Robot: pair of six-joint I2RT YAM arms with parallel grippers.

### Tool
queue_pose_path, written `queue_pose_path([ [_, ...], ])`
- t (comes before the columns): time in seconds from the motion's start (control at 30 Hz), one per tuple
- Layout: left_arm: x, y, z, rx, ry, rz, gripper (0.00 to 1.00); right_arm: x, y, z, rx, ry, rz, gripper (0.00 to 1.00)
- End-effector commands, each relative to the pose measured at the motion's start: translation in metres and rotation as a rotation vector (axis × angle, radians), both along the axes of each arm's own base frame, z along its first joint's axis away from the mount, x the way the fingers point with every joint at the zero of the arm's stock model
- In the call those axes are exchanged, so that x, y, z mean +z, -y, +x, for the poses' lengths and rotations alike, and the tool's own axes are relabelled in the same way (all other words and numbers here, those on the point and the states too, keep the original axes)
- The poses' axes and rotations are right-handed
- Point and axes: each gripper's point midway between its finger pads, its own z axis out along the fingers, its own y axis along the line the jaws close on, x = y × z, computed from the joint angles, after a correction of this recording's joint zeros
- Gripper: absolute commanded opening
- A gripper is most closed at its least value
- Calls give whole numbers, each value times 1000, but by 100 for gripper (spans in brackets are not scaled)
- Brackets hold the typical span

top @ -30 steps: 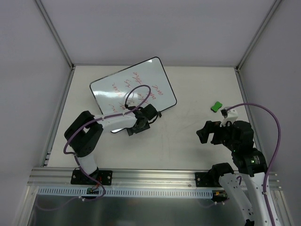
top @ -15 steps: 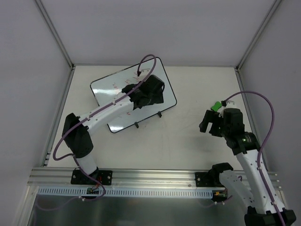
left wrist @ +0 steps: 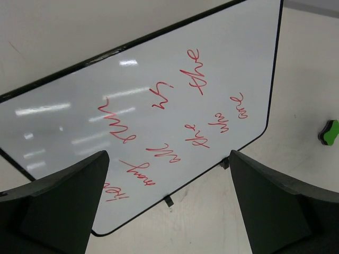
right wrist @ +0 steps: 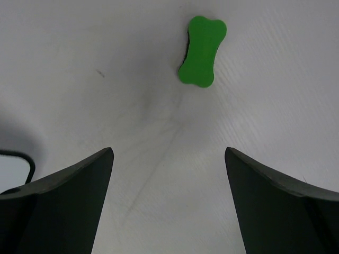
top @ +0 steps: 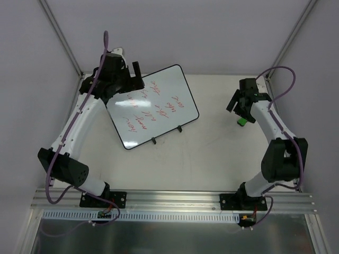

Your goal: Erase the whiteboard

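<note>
The whiteboard (top: pixel 153 108) lies tilted on the table at left centre, with a black frame, two small feet on its near edge and red handwriting across it. It fills the left wrist view (left wrist: pixel 159 100). My left gripper (top: pixel 132 78) is open and empty above the board's far left corner (left wrist: pixel 169 211). The small green eraser block (top: pixel 242 121) lies at the right on the table. My right gripper (top: pixel 238 108) is open and empty just above and beside it. In the right wrist view the eraser (right wrist: pixel 202 51) lies ahead of the open gripper (right wrist: pixel 169 201), untouched.
White enclosure walls with metal posts stand close behind and beside the table (top: pixel 212 153). A corner of the board shows at the left edge of the right wrist view (right wrist: pixel 13 161). The eraser also shows at the right edge of the left wrist view (left wrist: pixel 328 132).
My left arm has swung from over the board's near edge across it to its far left corner. My right arm has reached out from the near right to the green eraser.
</note>
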Motion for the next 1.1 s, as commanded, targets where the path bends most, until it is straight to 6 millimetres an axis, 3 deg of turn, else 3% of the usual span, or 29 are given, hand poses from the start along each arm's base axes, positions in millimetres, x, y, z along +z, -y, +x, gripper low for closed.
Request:
queue_pose_path([
  [0.0,39,-15,-27,-95,98,-35,99,-9,21,34,-137,1,15,90],
  [0.13,40,-57,-43,-21,124,-9,99,-43,36,61,-194,-70,72,81],
  [0.17,40,-65,-45,-10,130,4,99,-42,42,68,-205,-63,83,81],
  [0.27,35,-87,-51,40,136,43,99,-56,48,76,-211,-90,92,77],
  [0.4,28,-100,-54,75,129,86,99,-71,54,78,-222,-122,108,71],
  [0.7,16,-101,-50,71,104,96,99,-90,65,71,-251,-170,111,59],
  [1.07,3,-100,-50,69,76,98,99,-104,67,66,-239,-210,110,55],
])
